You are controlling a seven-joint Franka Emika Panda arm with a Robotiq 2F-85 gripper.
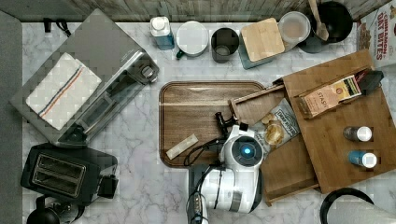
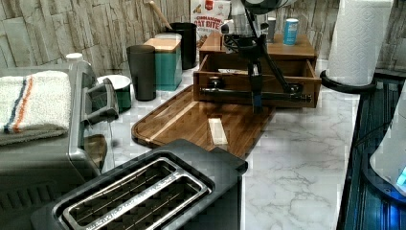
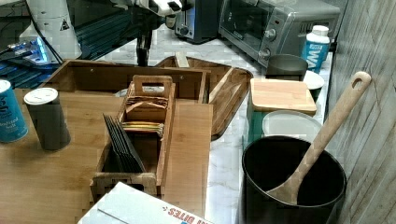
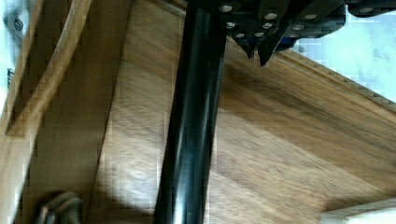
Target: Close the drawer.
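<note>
A "STASH" tea box [image 1: 323, 99] is seen above the open light-brown wooden drawer [image 2: 297, 86]; gripper [image 2: 257, 101] fingers appear closed together, over a wooden board.

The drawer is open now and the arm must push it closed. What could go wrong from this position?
The snack bag lying in the drawer may bunch against the bamboo top panel and jam it. A push from the pincer might also slide the whole wooden unit on the smooth marble, tipping the two bottles standing on top.
</note>
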